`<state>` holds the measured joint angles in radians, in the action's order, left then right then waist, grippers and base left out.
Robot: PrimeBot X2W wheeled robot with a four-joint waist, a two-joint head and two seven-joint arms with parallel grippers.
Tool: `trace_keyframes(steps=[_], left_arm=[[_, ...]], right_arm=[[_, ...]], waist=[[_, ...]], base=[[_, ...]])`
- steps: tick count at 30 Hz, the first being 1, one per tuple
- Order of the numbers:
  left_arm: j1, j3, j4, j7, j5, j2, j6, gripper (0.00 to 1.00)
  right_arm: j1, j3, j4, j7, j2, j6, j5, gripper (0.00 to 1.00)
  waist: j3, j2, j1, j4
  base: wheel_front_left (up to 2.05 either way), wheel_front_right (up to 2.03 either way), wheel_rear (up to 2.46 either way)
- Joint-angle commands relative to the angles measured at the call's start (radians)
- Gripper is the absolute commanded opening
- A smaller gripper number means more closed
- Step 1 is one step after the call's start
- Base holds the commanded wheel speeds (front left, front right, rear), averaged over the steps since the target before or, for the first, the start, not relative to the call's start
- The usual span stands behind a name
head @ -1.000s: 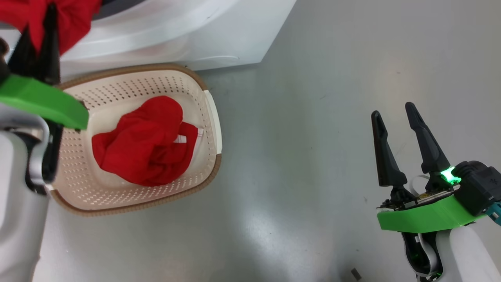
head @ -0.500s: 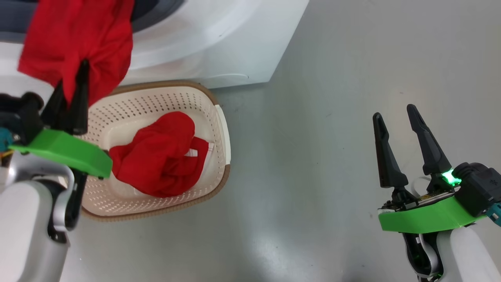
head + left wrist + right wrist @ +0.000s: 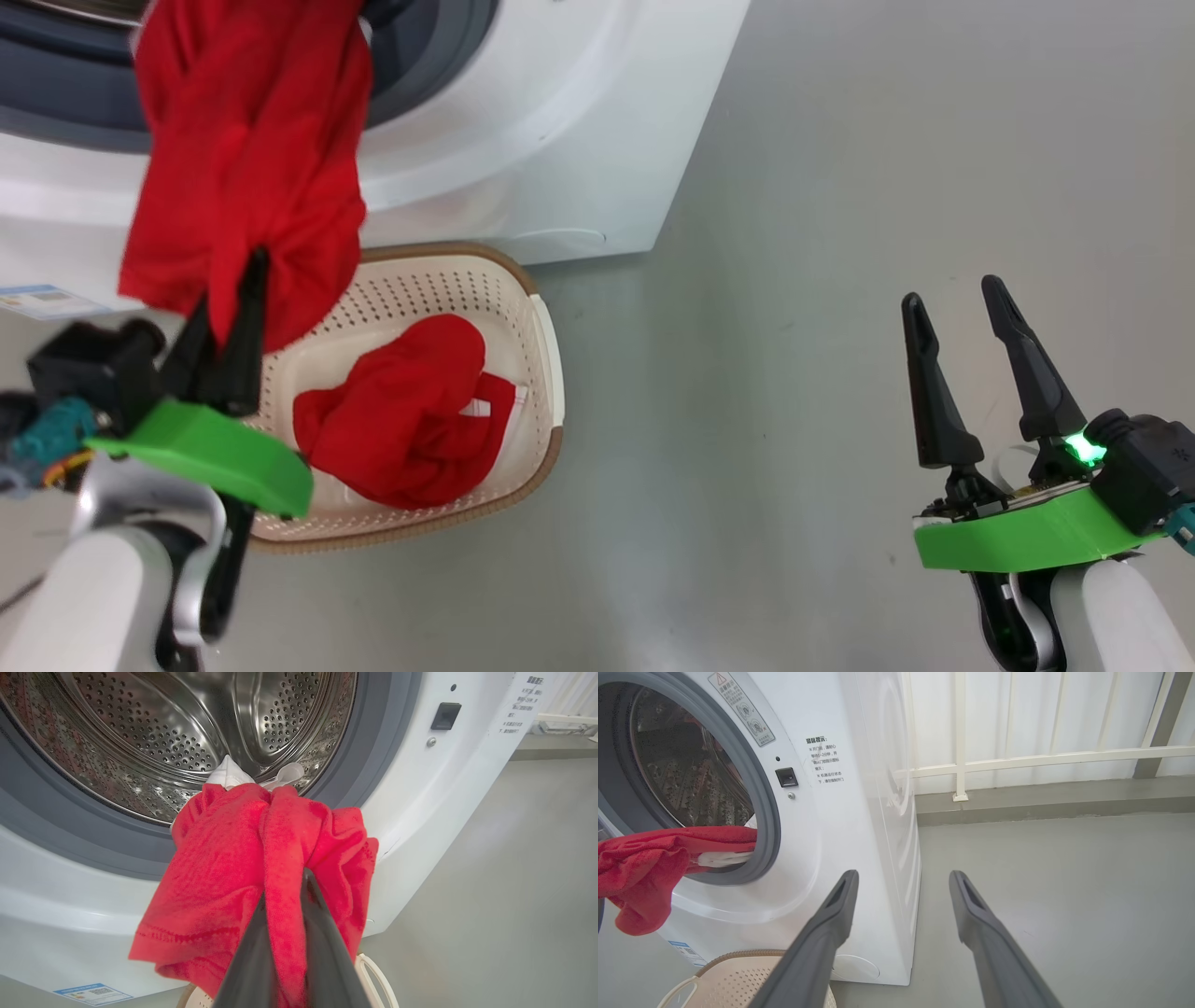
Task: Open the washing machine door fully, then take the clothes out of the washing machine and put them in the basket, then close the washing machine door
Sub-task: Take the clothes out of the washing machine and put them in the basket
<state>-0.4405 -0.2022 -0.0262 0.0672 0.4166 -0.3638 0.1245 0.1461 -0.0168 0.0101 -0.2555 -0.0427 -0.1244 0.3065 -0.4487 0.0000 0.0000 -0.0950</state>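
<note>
The left pincer [image 3: 231, 291], clamped on a bright red garment [image 3: 247, 168], has drawn back from the white front-loading washing machine [image 3: 560, 140] toward the cream perforated basket [image 3: 439, 250], where another red garment [image 3: 401, 420] lies. The held one's tail seems still in the drum [image 3: 163, 742]: lift it clear before lowering over the basket. The right pincer [image 3: 950, 291] gapes empty, well right of the basket, over smooth grey floor [image 3: 794, 373].

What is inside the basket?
A crumpled red cloth with white stripes lies in the basket. The basket's bottom beneath it is covered, and the left gripper, shut on a hanging red garment, hides one corner.
</note>
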Motion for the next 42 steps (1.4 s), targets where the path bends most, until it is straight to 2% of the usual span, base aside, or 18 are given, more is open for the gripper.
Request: trace_keyframes(steps=[1,10,18,33,42], left_arm=[[0.018,0.032,0.039,0.003,0.011,-0.03,0.01,0.0],[0.11,0.009,0.101,0.056,0.032,-0.022,0.027,0.0],[0.168,-0.031,0.067,0.101,0.064,-0.002,0.018,0.0],[0.08,-0.104,-0.291,0.066,0.073,0.055,-0.048,0.0],[-0.044,-0.125,-0.591,0.01,0.073,0.089,-0.094,0.0]], right_arm=[[-0.021,-0.02,0.023,-0.006,-0.008,-0.006,-0.01,1.0],[-0.036,-0.006,0.031,-0.006,-0.008,-0.006,-0.014,1.0],[-0.034,-0.011,0.037,-0.006,-0.008,-0.006,-0.01,1.0],[-0.013,-0.023,0.039,-0.006,-0.008,-0.006,-0.002,1.0],[-0.002,-0.035,0.04,-0.006,-0.008,-0.006,0.012,1.0]], waist=[[0.019,0.0,0.0,0.007],[0.039,0.0,0.0,0.026],[0.024,0.0,0.0,0.031],[-0.028,0.0,0.0,0.01],[-0.069,0.0,0.0,-0.02]], base=[[0.0,0.0,0.0],[0.0,0.0,0.0],[0.0,0.0,0.0],[0.0,0.0,0.0],[0.0,0.0,0.0]])
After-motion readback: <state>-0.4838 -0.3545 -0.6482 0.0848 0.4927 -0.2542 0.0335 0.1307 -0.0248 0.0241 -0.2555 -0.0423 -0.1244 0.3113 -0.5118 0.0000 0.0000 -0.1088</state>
